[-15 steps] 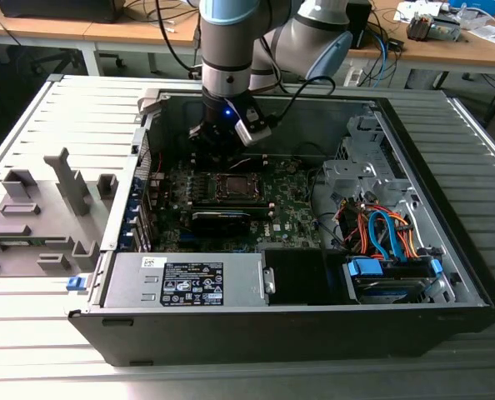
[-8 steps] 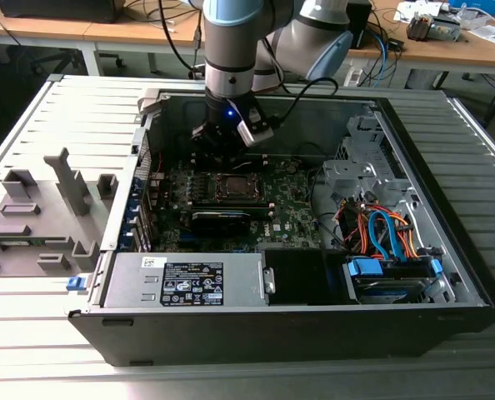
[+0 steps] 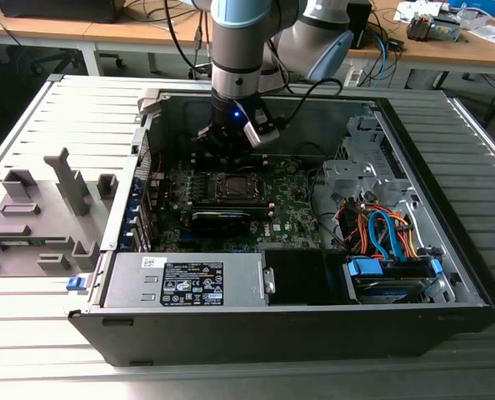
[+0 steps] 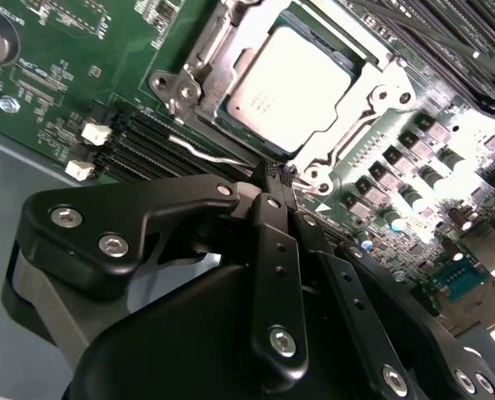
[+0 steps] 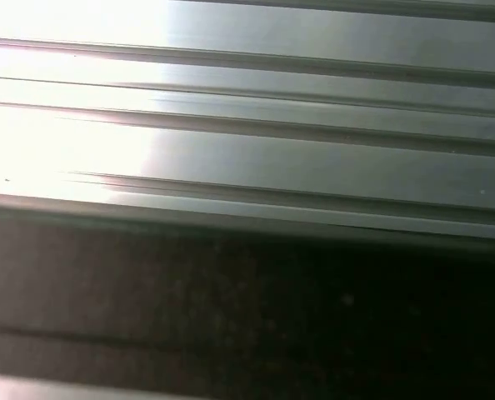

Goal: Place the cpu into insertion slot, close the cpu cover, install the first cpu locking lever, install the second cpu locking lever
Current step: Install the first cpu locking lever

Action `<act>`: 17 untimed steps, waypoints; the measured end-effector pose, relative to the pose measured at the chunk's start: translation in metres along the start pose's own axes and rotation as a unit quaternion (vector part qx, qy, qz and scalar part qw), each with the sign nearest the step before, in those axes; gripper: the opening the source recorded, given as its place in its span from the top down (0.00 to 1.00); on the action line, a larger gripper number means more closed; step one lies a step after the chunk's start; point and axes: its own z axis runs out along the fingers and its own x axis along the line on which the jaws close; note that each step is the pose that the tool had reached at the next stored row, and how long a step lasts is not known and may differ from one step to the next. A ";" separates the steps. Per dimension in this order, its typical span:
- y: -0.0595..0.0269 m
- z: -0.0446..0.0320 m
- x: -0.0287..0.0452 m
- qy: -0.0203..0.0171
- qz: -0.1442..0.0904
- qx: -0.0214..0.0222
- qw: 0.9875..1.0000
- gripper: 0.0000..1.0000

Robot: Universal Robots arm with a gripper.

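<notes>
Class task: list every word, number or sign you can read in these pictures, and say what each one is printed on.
No text here can be read.
Power supply label, exterior view: white print, too small to read.
cpu top, second wrist view: faint marking, too blurred to read.
Motherboard, second wrist view: white lettering, too small to read.
</notes>
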 end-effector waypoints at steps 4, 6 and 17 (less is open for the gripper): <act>-0.0005 0.0004 -0.0056 0.000 0.000 0.000 1.000 0.89; -0.0008 0.0010 -0.0091 0.000 -0.001 0.000 1.000 0.89; -0.0019 0.0033 -0.0207 0.000 -0.003 0.000 1.000 0.89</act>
